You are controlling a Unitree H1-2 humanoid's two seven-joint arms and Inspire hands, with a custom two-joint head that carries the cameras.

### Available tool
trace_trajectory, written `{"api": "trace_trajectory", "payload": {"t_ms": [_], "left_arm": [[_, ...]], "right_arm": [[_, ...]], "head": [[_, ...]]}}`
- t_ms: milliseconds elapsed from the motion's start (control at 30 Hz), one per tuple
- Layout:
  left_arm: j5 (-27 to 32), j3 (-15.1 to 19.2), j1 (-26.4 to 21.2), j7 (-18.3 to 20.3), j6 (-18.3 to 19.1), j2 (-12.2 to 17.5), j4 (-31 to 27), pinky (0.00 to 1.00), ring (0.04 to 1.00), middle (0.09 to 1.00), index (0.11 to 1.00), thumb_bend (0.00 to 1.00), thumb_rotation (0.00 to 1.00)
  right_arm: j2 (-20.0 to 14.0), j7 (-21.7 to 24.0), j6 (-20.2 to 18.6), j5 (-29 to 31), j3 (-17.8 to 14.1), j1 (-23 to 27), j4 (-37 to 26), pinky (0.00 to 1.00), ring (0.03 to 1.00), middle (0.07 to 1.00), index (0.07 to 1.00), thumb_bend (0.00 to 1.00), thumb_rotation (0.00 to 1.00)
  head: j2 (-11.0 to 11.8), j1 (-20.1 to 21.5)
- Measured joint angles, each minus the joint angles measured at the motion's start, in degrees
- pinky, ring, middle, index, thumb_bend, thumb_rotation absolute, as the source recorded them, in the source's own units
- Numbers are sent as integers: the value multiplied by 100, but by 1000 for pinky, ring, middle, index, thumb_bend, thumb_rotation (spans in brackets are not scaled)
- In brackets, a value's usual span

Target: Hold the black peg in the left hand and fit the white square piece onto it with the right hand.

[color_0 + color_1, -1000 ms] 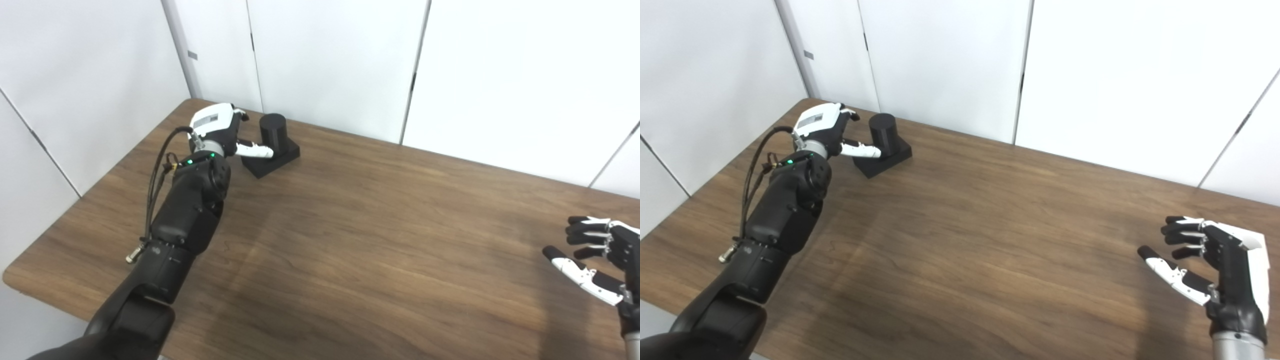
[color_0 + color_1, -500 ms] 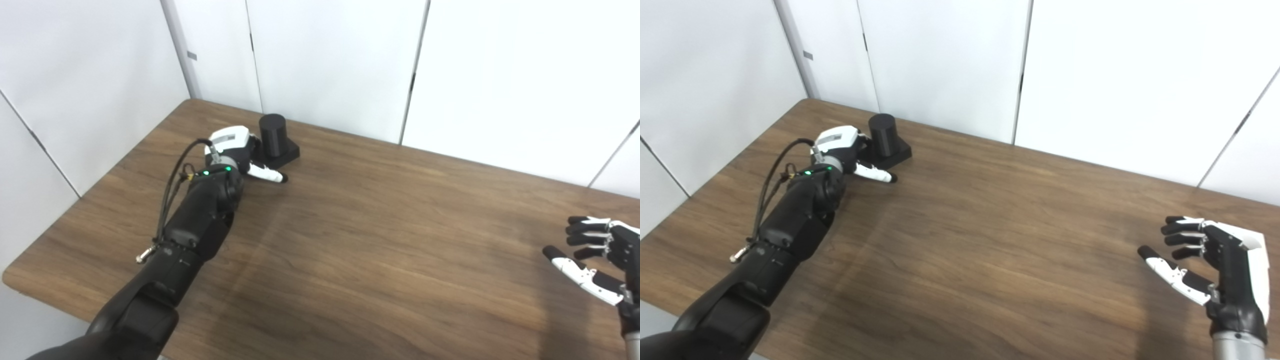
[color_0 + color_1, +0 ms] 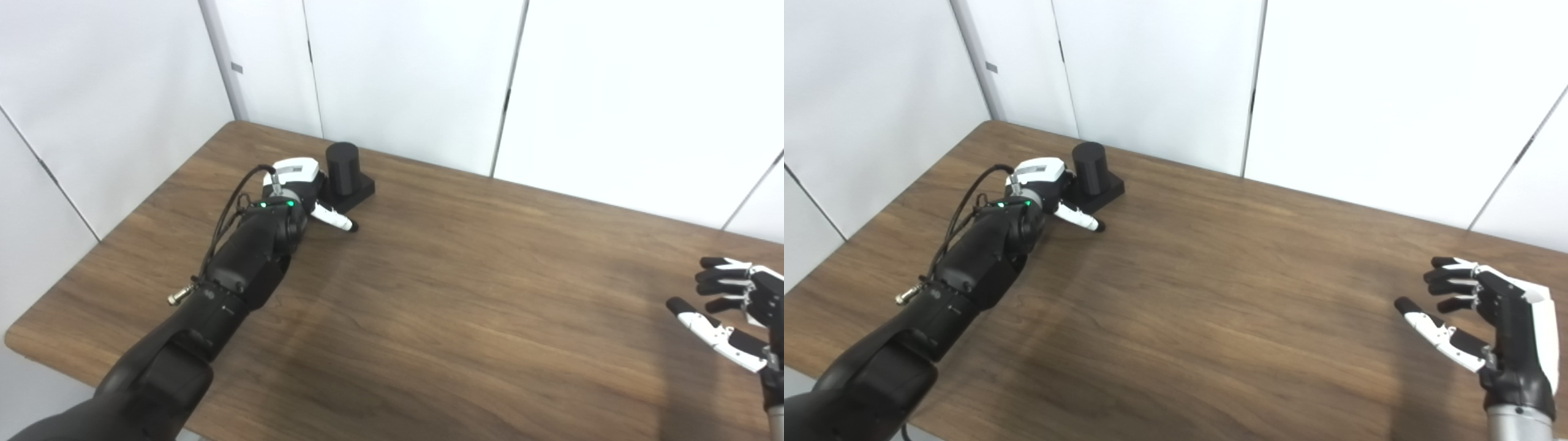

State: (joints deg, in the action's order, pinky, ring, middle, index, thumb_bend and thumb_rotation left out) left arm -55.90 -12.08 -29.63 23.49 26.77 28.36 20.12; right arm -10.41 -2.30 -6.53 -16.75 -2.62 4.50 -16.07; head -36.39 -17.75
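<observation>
Black peg [image 3: 342, 168] stands upright on its square base at the far left of the bench [image 3: 429, 294]; it looks rigid, smooth and bottom-heavy, so the round column seems the best place to grip. Left hand [image 3: 303, 193] sits against the base, thumb out, fingers hidden, grip unclear. Right hand [image 3: 1488, 318] hovers spread and empty, well apart; no white piece shows.

Pretty much the whole middle of the table [image 3: 1213, 318] is left bare, so a wide open lane is given between the two arms. The far left corner is blocked by the black peg [image 3: 1089, 166] on its base, with the left hand [image 3: 1044, 184] pressed right against it.
</observation>
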Motion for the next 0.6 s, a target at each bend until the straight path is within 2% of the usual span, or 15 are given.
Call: {"api": "trace_trajectory", "payload": {"t_ms": [167, 233, 400, 600], "left_arm": [[145, -52, -51, -73, -2, 26, 113, 1000, 1000, 1000, 843, 898, 468], [177, -71, -52, -124, -5, 35, 126, 1000, 999, 991, 824, 865, 434], [277, -134, -51, -341, -19, 61, 149, 959, 968, 950, 693, 790, 338], [351, -321, -74, -457, -41, 205, 144, 969, 946, 900, 630, 771, 278]], "right_arm": [[0, -2, -1, -4, -2, 0, 0, 445, 560, 681, 492, 499, 111], [0, 1, -29, -4, -2, 0, -10, 448, 559, 682, 492, 499, 111], [-2, 7, -75, -5, -1, -2, -20, 452, 559, 674, 492, 499, 111], [-2, 9, -109, -27, -4, -4, -20, 464, 569, 672, 492, 499, 111]], "head": [[-26, 0], [-26, 0], [-44, -26], [-62, -9]]}}
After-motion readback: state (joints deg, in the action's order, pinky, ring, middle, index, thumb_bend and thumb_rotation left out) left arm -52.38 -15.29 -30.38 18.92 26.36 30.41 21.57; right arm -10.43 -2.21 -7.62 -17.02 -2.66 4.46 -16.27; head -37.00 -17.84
